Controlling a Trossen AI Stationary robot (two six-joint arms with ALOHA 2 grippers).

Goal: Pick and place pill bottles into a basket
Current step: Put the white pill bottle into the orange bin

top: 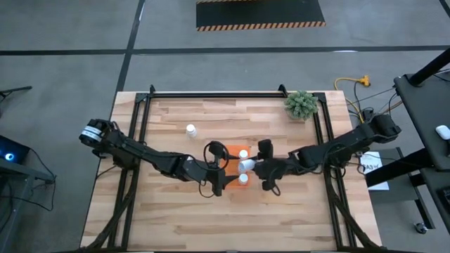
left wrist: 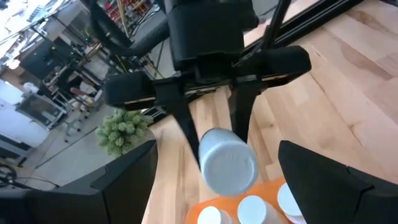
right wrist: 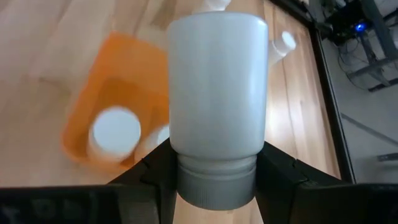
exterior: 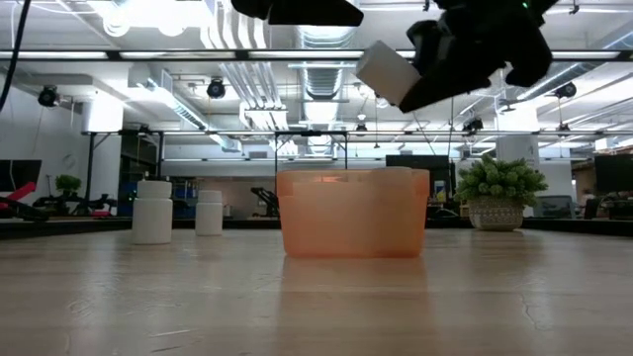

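A: Where is the held bottle to be placed, taking the basket as the landmark?

B: It is carried above the basket, tilted, with its cap clamped between the fingers of the right gripper. In the low view the bottle is seen well clear of the basket's rim, up near the top of the picture.

A: And what is seen inside the basket?

B: Three white bottles are seen from above, standing upright: one at the far end of the basket, one at the near end, and a third between them, just under the held one. The side of the basket toward the left arm is covered by that arm, so its contents there cannot be told.

A: How is the left gripper set?

B: It is held just beside the basket, on the side opposite the right gripper. Its fingers are spread wide and nothing is grasped between them.

A: What else lies around the basket?

B: One bottle is left standing on the table, apart from the basket toward the table's far edge. In the low view a second bottle is seen beside it. A green plant is set well apart from the basket, at the far corner on the right arm's side.
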